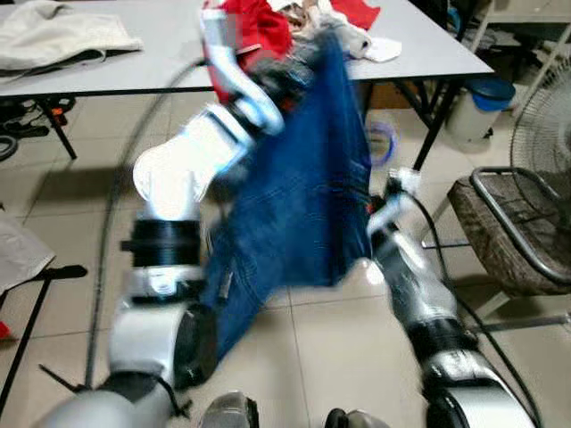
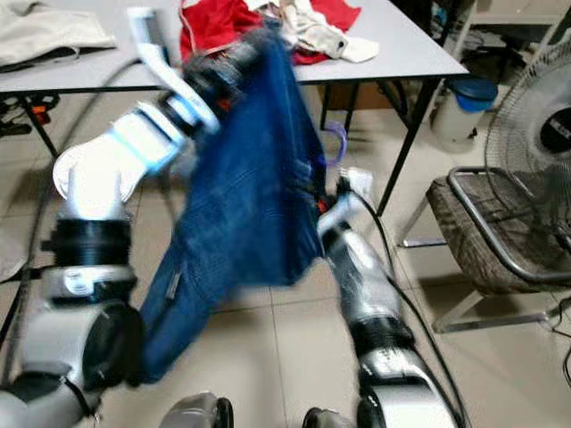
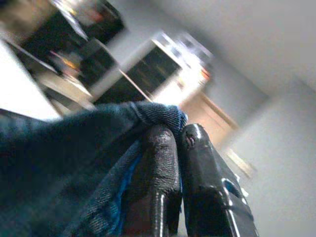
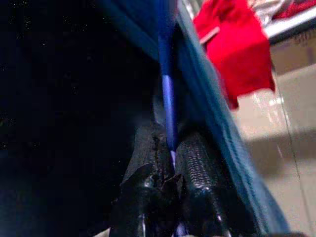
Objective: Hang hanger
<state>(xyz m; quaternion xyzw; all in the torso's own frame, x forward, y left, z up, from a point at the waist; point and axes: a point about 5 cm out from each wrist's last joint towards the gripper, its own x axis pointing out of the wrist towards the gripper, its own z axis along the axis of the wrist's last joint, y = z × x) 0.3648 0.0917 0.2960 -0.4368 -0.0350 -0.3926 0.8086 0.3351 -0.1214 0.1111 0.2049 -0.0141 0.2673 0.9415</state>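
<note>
The left gripper [image 3: 178,148] has its two black fingers pressed together on the folded edge of the jeans [image 1: 308,187], pinching the blue cloth at its top. In the head views this gripper [image 1: 294,67] is raised high, in front of the table [image 1: 428,49], and the jeans hang down from it toward the tiled floor [image 1: 339,357].

The right gripper [image 4: 170,158] has its fingers closed on a thin blue bar, which seems to be part of the hanger [image 4: 167,89]; the jeans lie against this bar on both sides. In the head views the right gripper [image 1: 379,201] is lower, at the right edge of the hanging jeans, and a purple curved piece of the hanger [image 1: 385,143] shows just beside the cloth there.

On the table behind lie red clothes [image 1: 259,27] and a beige garment [image 1: 58,36]. A chair [image 1: 513,223] and a fan [image 1: 544,134] stand to the right.
</note>
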